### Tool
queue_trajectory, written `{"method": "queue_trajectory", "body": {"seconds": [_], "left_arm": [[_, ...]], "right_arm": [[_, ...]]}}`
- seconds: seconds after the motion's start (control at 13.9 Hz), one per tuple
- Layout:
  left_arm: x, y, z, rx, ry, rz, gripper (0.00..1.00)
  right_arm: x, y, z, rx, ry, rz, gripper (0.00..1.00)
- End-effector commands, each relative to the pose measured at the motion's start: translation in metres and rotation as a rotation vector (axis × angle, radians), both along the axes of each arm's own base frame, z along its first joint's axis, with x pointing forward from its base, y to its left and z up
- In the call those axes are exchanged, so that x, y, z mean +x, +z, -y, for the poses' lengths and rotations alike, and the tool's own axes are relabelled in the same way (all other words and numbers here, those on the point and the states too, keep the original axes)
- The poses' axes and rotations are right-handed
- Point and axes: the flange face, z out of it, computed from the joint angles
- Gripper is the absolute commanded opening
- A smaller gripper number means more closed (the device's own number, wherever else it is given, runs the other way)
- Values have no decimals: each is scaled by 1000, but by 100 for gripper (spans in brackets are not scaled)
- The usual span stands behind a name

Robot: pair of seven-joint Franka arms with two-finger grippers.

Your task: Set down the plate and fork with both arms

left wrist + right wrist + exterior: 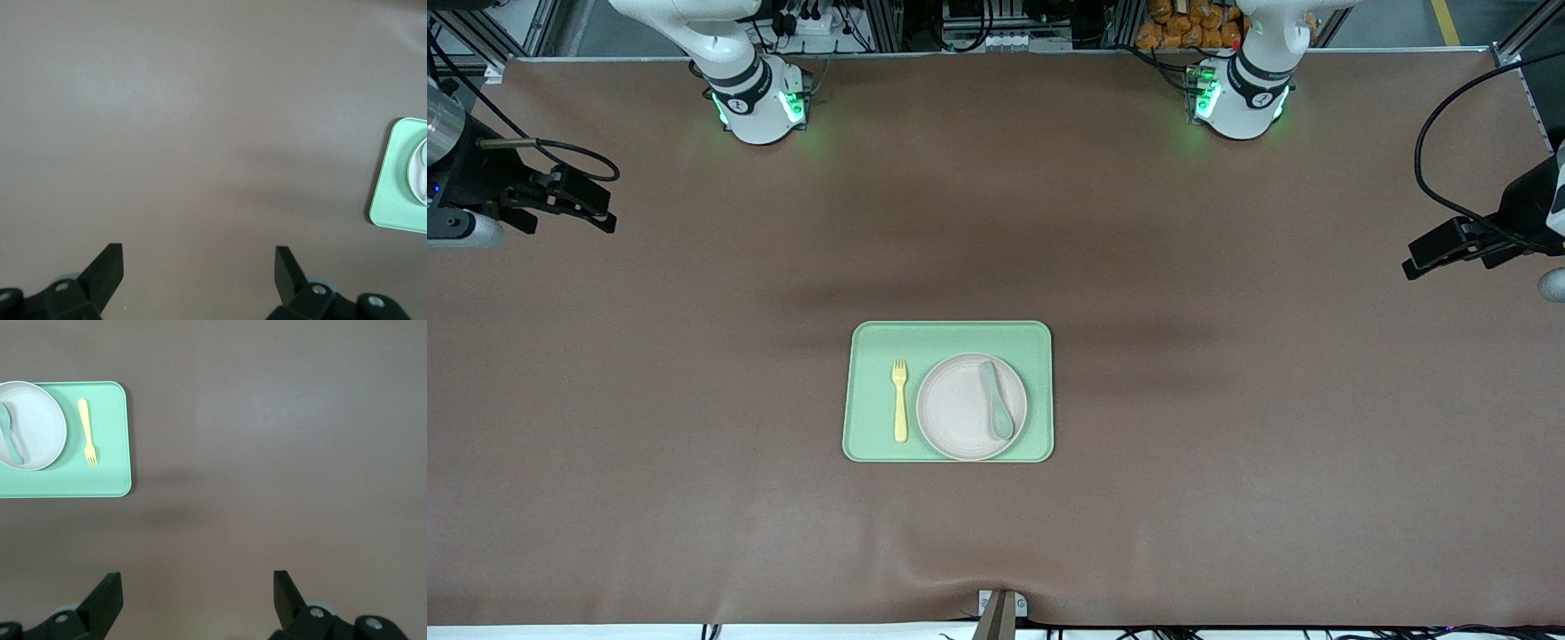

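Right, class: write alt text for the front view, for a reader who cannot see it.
A green tray mid-table holds a yellow fork beside a beige plate with a grey-green spoon on it. Both arms wait, the open left claw and right claw over the table's ends.

1. Rectangular light-green plastic tray (947, 338): plain mint green, no pattern.
2. Round flat off-white plate (960, 411): beige-white, faintly speckled, matte.
3. Small pale-yellow plastic fork (900, 400): plain yellow throughout.
4. Grey-green plastic spoon (996, 400): muted, duller than the tray.
5. Brown matte table covering (1227, 444): uniform brown, with soft darker shadow bands.
6. Two white jointed robot arms (743, 84): white shells, black joint bands, green lights at the bases.
7. Left gripper (199, 270) and right gripper (197, 597): black fingers.
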Motion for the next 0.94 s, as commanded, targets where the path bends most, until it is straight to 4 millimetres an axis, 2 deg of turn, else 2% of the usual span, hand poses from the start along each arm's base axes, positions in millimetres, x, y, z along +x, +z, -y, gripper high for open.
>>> {"method": "queue_trajectory", "body": {"seconds": [0.0, 0.86], "left_arm": [[-1, 5, 0, 13, -27, 15, 100], [-2, 5, 2, 16, -50, 12, 100]], "right_arm": [[-1, 5, 2, 13, 7, 1, 100], [0, 4, 2, 13, 8, 3, 100]]}}
